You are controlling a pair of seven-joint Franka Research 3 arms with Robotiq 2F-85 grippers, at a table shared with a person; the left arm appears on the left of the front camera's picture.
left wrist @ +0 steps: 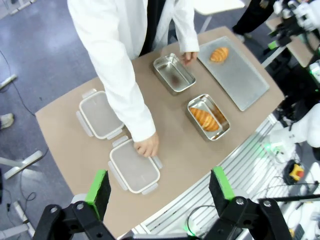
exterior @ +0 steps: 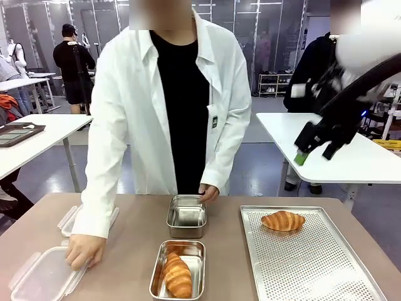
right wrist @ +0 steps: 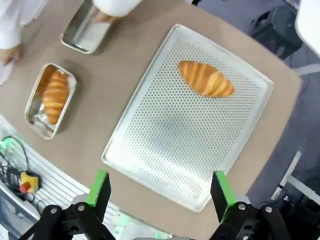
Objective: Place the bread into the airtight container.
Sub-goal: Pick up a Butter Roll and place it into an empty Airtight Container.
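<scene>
One croissant (exterior: pixel 283 220) (right wrist: pixel 206 78) (left wrist: pixel 219 54) lies on the perforated metal tray (exterior: pixel 307 263) (right wrist: pixel 175 135) at the right. A second croissant (exterior: pixel 178 274) (right wrist: pixel 54 95) (left wrist: pixel 203 119) sits inside the near steel container (exterior: pixel 195 249) (left wrist: pixel 221 131). Behind it stands an empty steel container (exterior: pixel 186 216) (left wrist: pixel 173 73) with the person's hand at its far rim. My right gripper (exterior: pixel 315 152) (right wrist: pixel 160 192) hangs open high above the tray, holding nothing. My left gripper (left wrist: pixel 159 187) is open too, high over the table's near left edge.
Two clear plastic lids (exterior: pixel 44 276) (left wrist: pixel 134 167) (left wrist: pixel 100 114) lie at the table's left; the person's other hand (exterior: pixel 84 251) rests on the nearer one. The person stands at the far side, leaning over the table. Other white tables stand behind.
</scene>
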